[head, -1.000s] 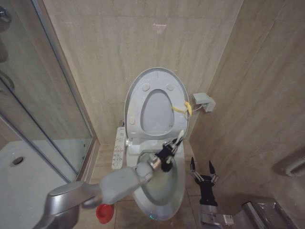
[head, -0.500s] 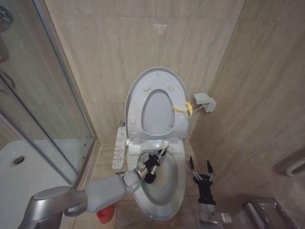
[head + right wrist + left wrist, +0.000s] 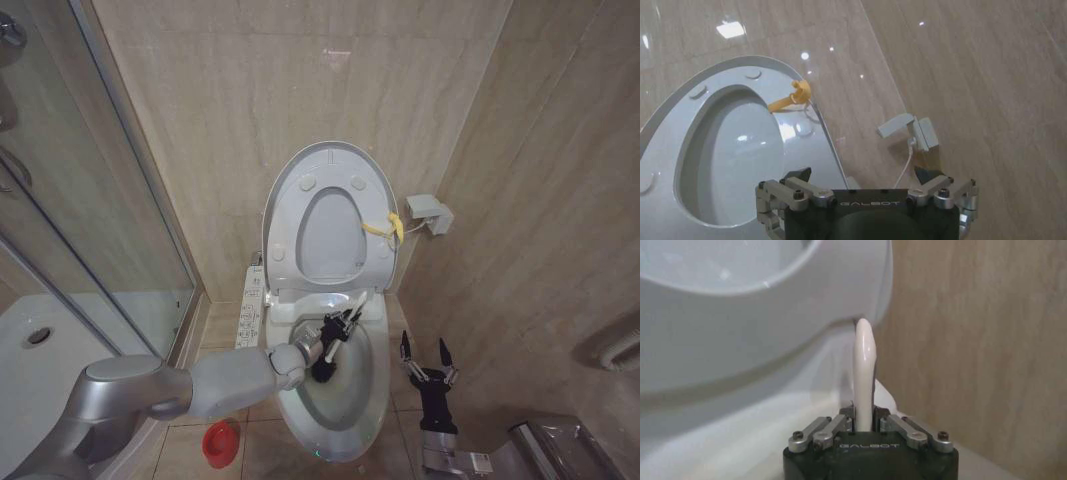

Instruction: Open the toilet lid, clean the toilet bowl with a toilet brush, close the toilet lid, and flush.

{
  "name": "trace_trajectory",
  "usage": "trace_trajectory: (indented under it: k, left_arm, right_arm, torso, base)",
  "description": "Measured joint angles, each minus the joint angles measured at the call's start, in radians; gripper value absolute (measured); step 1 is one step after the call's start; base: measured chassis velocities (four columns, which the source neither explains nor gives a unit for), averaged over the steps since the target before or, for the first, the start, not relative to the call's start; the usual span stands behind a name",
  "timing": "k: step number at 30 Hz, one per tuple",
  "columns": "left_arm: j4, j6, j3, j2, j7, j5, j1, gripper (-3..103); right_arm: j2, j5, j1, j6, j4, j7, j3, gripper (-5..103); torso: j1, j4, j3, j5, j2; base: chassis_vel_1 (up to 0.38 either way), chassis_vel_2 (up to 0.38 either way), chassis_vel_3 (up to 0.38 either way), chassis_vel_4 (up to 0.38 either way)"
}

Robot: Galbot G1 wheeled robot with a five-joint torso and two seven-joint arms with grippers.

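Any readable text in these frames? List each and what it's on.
"GALBOT" on the left gripper body, which grips the toilet brush handle.
"GALBOT" on the right gripper body, fingers open.
Button panel beside the toilet: markings too small to read.
Label on the right arm: too small to read.

left gripper (image 3: 865, 421) clamping toilet brush (image 3: 864, 375) handle

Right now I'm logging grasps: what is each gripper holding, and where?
Left gripper: small black-bristled toilet brush, clamped on its thin pale handle. Right gripper: nothing, fingers open.
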Motion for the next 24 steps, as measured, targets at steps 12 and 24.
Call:
trace_trajectory:
  k: [12,24]
  left_arm:
    - [0.003,0.193,-0.002,-0.015,0.195,-0.054,-0.092,18]
    - [0.014,0.186,-0.043,0.016,0.389,0.002,-0.078,18]
  right_arm:
    - [0.012,-0.002,0.02,-0.005,-0.021,0.002,-0.003,100]
    - [0.001,0.004,0.019,-0.006,-0.023,0.002,0.003,100]
  torso:
    - [0.0,-0.0005,0.0,-0.0001,0.0]
    - [0.0,0.0003,0.0,0.0002,0.0]
  base:
    - [0.0,0.0,0.0,0.0]
    - [0.0,0.0,0.0,0.0]
